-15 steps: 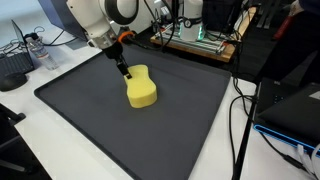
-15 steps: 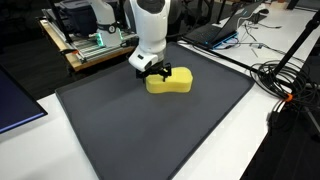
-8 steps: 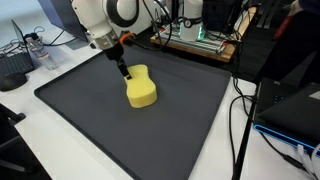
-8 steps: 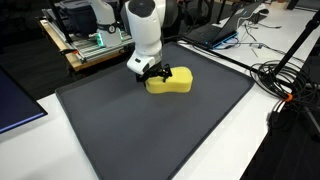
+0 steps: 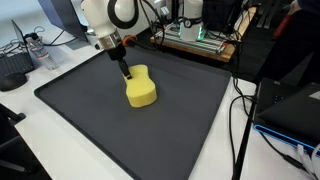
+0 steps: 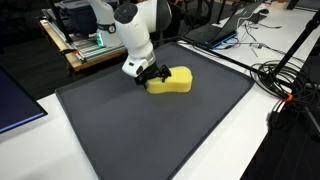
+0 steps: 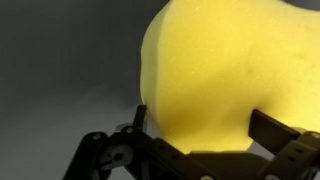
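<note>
Shows the gripper low over the dark mat, right at the narrow end of the yellow foam block; in one exterior view the gripper is at the far tip of the block, in the other at its left end. Jaws spread wide, just as a second ago, with no squeeze on the foam. In the wrist view, fills the upper right with the block, its rounded end reaching down into the gap of the gripper between the black fingers. Cannot tell whether either finger quite touches the yellow surface, though the one on the left of that view looks right against it. Compared with a second ago, finds the white arm a little lower, still standing above the gripper. Finds the fingers at much the same spot by the narrow end. In an exterior view, puts the arm slightly lower down. No shift in the block: flat on the mat, in its rear half, wide end towards the white table and the cables.
</note>
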You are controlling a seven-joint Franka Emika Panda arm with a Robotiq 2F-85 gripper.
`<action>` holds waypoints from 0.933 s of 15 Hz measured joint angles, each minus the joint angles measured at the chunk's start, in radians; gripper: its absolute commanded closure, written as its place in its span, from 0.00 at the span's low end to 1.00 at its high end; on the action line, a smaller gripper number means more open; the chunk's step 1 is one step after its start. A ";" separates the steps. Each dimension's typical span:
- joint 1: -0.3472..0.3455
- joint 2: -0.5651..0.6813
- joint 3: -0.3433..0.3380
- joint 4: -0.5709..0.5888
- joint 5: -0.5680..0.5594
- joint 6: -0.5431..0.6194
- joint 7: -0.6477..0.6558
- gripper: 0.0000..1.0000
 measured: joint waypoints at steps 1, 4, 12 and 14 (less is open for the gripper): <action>-0.015 -0.005 0.010 -0.013 0.030 0.015 -0.025 0.00; -0.061 -0.024 0.039 -0.046 0.121 0.036 -0.109 0.00; -0.116 -0.044 0.049 -0.089 0.322 0.038 -0.335 0.00; -0.116 -0.044 0.049 -0.093 0.371 0.038 -0.388 0.00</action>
